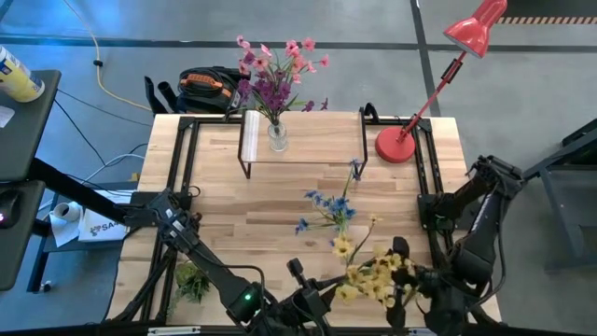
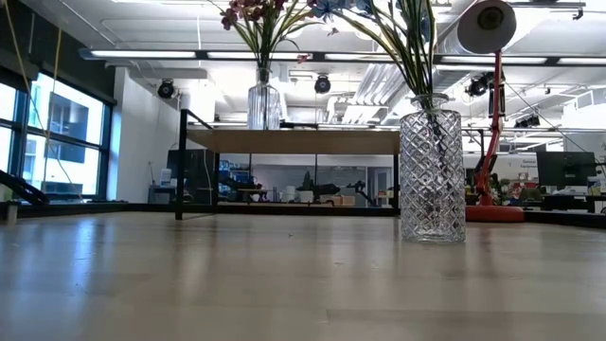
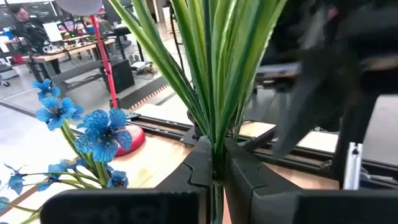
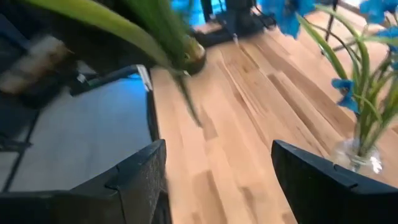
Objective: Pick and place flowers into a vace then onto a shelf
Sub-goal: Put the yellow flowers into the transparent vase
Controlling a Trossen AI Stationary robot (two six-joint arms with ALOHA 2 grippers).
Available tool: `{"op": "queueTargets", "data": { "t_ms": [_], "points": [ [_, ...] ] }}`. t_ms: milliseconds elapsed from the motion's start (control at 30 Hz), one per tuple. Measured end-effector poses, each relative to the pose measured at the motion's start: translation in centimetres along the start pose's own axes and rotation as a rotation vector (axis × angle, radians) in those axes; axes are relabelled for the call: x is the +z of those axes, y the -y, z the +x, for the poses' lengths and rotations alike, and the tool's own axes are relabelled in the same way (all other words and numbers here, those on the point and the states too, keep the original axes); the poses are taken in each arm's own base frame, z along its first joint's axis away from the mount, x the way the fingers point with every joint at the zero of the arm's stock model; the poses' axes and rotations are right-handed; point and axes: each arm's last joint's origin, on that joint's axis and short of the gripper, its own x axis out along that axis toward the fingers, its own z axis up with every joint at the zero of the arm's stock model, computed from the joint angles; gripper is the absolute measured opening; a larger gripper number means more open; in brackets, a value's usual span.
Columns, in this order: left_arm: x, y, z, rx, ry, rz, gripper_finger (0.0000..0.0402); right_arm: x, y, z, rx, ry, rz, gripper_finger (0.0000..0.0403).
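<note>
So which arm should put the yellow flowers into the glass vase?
Left. The left gripper is shut on their green stems; the right gripper is open and empty. The glass vase with blue flowers stands close by.

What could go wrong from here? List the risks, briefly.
1. The left tool is shut on the green stems with a narrow pinch; the long bunch could slip or swing.
2. The glass vase on the table already holds blue flowers; pushing more stems in might tip it.
</note>
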Motion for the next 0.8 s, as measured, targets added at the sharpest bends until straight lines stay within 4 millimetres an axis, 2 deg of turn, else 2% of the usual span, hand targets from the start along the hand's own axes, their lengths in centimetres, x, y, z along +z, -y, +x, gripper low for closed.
{"op": "queueTargets", "data": {
  "t_ms": [167, 333, 500, 600, 800],
  "points": [
    [-0.1, -0.2, 0.4, 0.004, -0.009, 0.003, 0.006, 0.8, -0.3, -0.8, 0.032, 0.072, 0.027, 0.0283],
    [0.0, -0.4, 1.3, -0.035, -0.022, -0.007, 0.0049, 1.3, -0.3, -0.1, 0.025, 0.084, 0.029, 0.0283],
    [0.1, -0.8, 2.7, -0.085, -0.042, -0.036, 0.0068, 1.7, -0.3, 0.2, 0.019, 0.116, 0.01, 0.0282],
    [0.0, -0.9, 2.7, -0.084, -0.048, -0.023, 0.0072, 1.9, -0.5, 0.1, 0.03, 0.122, 0.015, 0.0282],
    [-0.6, -1.0, 2.7, -0.088, -0.085, 0.036, 0.005, 1.5, -0.7, -0.4, 0.052, 0.115, 0.013, 0.0282]
  ]
}}
